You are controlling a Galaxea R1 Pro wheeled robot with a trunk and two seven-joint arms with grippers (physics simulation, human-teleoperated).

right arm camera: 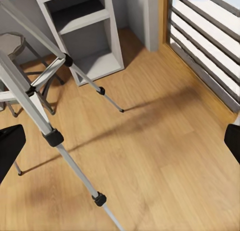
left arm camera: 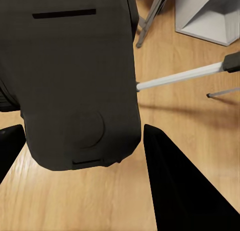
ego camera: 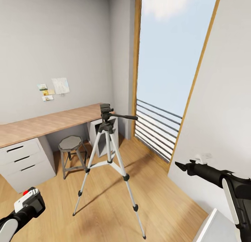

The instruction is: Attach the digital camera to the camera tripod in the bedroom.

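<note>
Camera tripod (ego camera: 109,154) mid-floor, bare planks around. Left gripper (left arm camera: 80,141) pinching digital camera (left arm camera: 75,76); right gripper (right arm camera: 120,141) fingers spread, extended forward.

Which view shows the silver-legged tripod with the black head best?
Head view: the whole silver-legged tripod with the black head stands on the plank floor, head and pan handle included. Right wrist view catches only legs and braces; left wrist view, a leg section beside the held black camera.

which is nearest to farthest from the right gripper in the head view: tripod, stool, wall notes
From the right gripper:
1. camera tripod, mid-floor, toward the robot's left.
2. stool, beyond it, by the desk.
3. wall notes, above the desk, on the far wall.
</note>
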